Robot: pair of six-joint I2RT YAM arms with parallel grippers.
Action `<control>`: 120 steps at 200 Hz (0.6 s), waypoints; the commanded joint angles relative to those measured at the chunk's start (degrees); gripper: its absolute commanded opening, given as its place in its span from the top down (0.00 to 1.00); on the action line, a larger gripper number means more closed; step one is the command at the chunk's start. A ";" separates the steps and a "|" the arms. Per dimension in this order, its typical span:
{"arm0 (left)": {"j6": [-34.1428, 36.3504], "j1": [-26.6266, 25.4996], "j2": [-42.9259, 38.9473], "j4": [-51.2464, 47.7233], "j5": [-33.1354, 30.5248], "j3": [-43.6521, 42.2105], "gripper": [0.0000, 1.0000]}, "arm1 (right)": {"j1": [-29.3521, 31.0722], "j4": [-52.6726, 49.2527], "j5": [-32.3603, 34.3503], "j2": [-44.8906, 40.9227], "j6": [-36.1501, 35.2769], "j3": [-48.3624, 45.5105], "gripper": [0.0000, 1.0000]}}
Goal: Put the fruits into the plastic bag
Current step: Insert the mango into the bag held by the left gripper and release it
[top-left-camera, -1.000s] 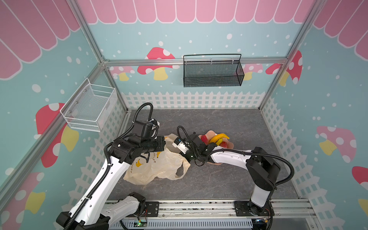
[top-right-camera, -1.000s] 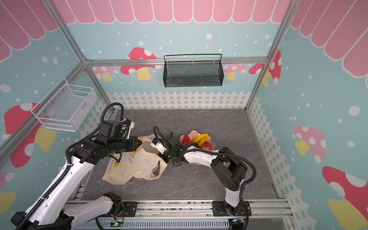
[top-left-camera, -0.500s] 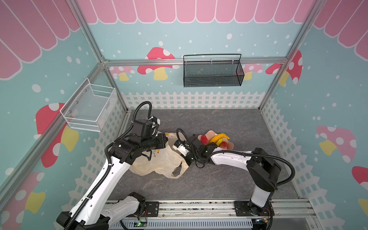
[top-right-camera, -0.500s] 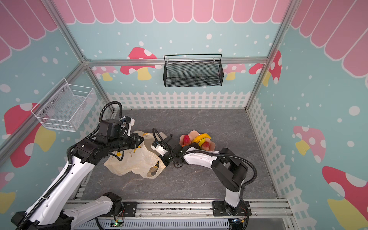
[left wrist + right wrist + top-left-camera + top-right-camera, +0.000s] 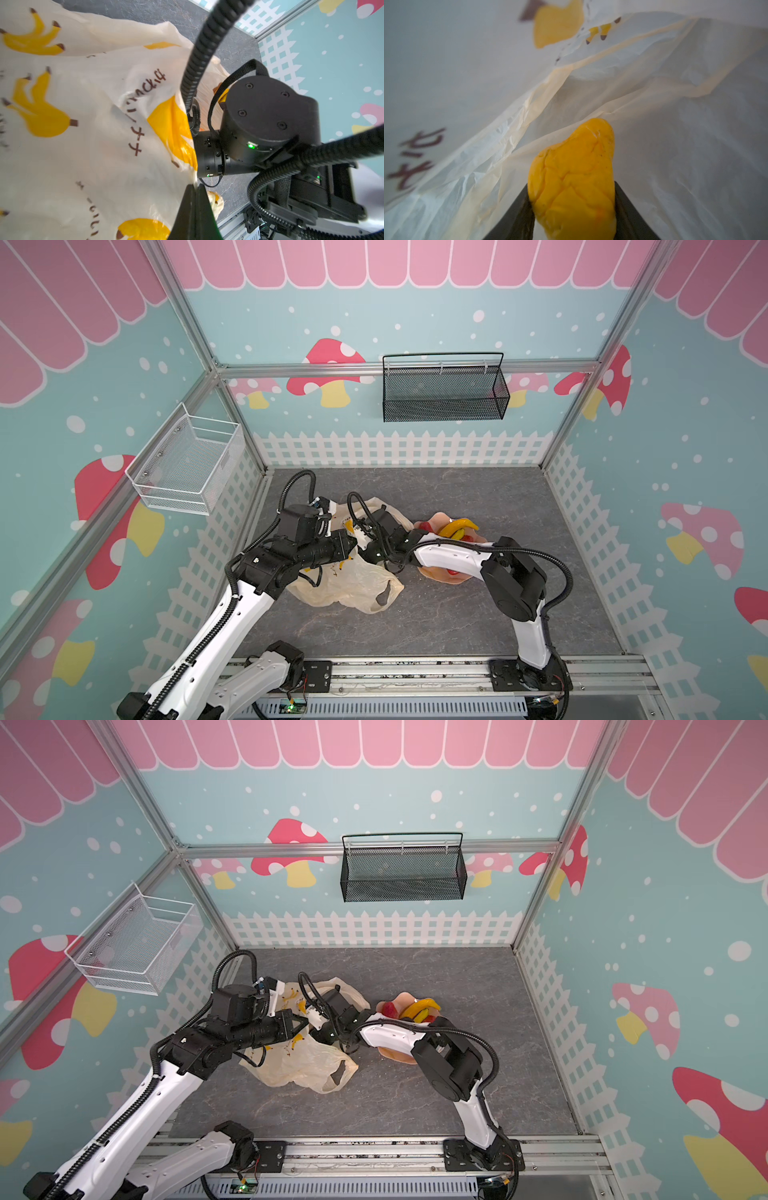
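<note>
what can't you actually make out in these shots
- Right gripper: fingertips hidden in both top views, inside the thin cream-yellow banana-print plastic bag.
- Lumpy yellow toy fruit it grips: near end cut off by the right wrist view's edge.
- Glossy pink wavy-edged plate: right arm covers much of it in both top views, so its fruit count is unclear.

cream plastic bag (image 5: 345, 585) w/ yellow banana print, yellow fruit (image 5: 571, 176), pink plate (image 5: 435, 517)

Black mesh basket (image 5: 444, 393) on back wall, white wire basket (image 5: 187, 466) (left wall), pink plate (image 5: 434, 517)
</note>
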 commanded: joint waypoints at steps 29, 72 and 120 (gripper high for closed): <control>-4.78 -0.22 -1.15 9.86 0.45 -4.37 1.00 | -0.32 2.53 -9.54 5.16 3.03 3.59 0.80; -4.13 -0.22 -2.05 12.15 -0.60 -6.16 1.00 | -0.30 6.04 -19.93 7.33 5.29 2.42 0.79; -1.67 -0.22 -5.11 12.39 -0.60 -8.73 1.00 | -0.31 3.73 -32.49 7.61 2.39 0.65 0.78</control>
